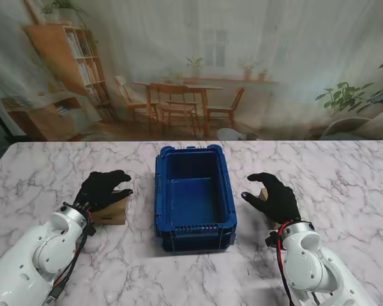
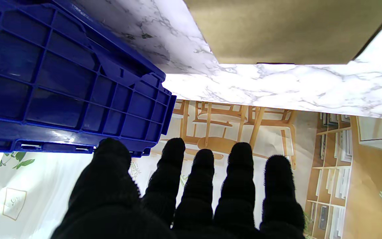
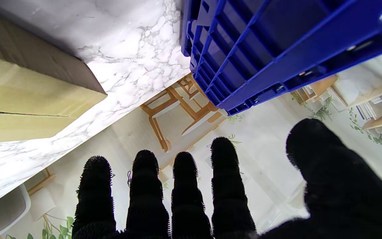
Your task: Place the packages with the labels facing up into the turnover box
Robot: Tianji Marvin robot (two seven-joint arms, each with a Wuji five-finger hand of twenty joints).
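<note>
Your left robot hand [image 1: 102, 189] hovers with fingers spread, holding nothing, over a brown package [image 1: 112, 213] on the worktop [image 1: 51, 172] just left of the blue turnover box [image 1: 194, 197]. Your right robot hand [image 1: 276, 196] is likewise open above a second package [image 3: 22, 96] on the box's right. You see only the box's bare blue floor.

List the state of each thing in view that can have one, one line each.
Turnover box: upright, open-topped, nothing inside.
Left package: on the table under the left robot hand, not lifted.
Right package: on the table, mostly hidden by the right robot hand.
Left robot hand: open, above its package.
Right robot hand: open, fingers spread.
</note>
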